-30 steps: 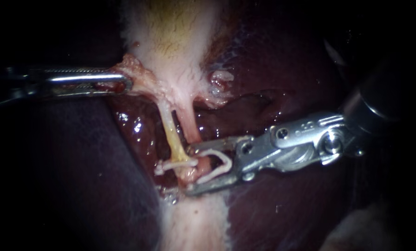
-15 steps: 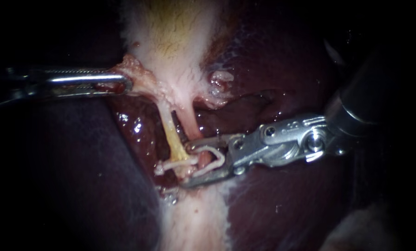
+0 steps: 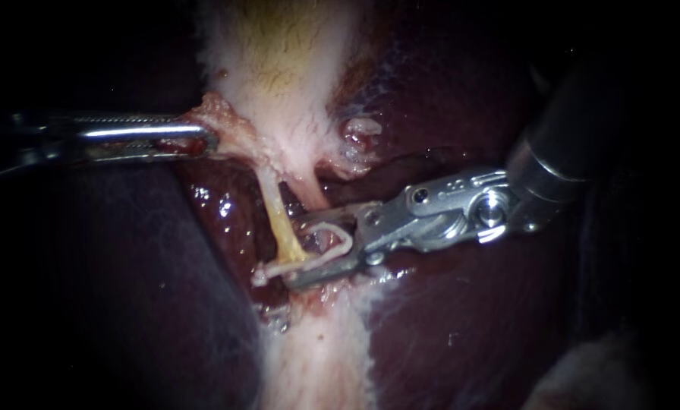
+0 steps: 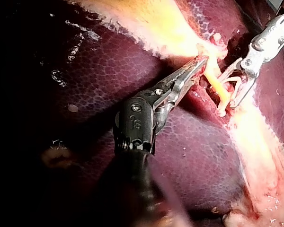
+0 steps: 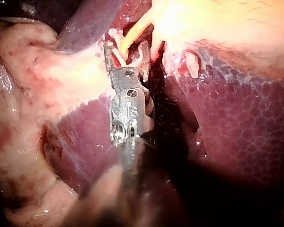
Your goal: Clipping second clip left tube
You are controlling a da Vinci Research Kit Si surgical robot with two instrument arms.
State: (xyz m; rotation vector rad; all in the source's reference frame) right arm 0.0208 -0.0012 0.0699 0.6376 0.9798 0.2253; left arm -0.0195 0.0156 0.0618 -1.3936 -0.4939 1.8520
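Endoscope view: left instrument point(image 3: 206, 140) claw gripped pale pink gallbladder tissue point(image 3: 279, 114); right instrument point(image 3: 300, 250) claw, wide apart, held a white plastic clip point(image 3: 346, 237) around the thin yellow tube point(image 3: 279, 220).

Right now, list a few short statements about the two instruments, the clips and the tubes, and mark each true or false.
The left instrument is shut on tissue at the gallbladder's narrow end. True.
The right instrument carries nothing. False: an open white clip sits between its jaws.
The yellow tube is bare. False: a fastened clip crosses its lower part.
The right instrument's jaws stand well apart. True.
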